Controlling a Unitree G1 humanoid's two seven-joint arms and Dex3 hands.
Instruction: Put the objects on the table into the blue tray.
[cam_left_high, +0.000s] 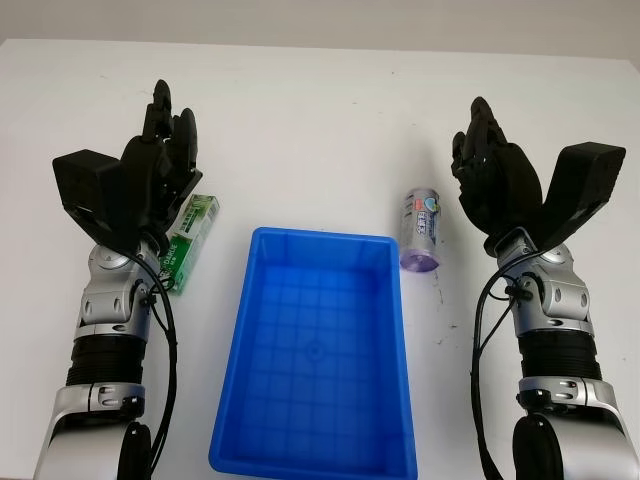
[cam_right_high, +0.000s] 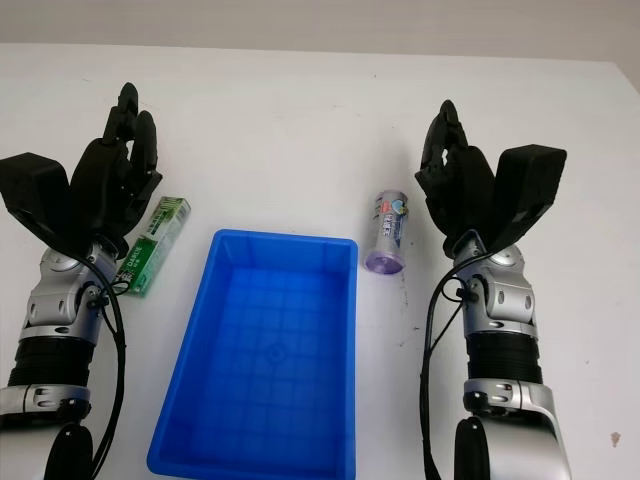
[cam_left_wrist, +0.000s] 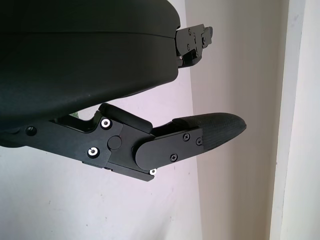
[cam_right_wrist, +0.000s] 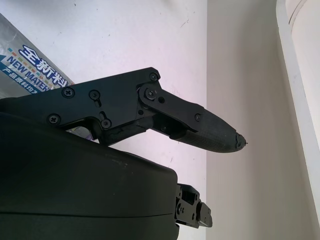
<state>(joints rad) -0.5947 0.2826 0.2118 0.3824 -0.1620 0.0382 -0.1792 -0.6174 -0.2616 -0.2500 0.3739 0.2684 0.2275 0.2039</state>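
The blue tray (cam_left_high: 315, 350) sits empty mid-bench. A green box (cam_left_high: 190, 243) lies just left of it, long axis pointing away from the robot, partly under the open left hand (cam_left_high: 160, 160). A purple tube (cam_left_high: 421, 229) lies right of the tray, similarly aligned, just inboard of the open right hand (cam_left_high: 490, 165).

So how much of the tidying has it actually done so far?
Nothing yet: the blue tray holds nothing. The green box lies on the table left of it, by the open left hand. The purple-capped cylinder lies to the right, by the open right hand. Both remain to be moved.
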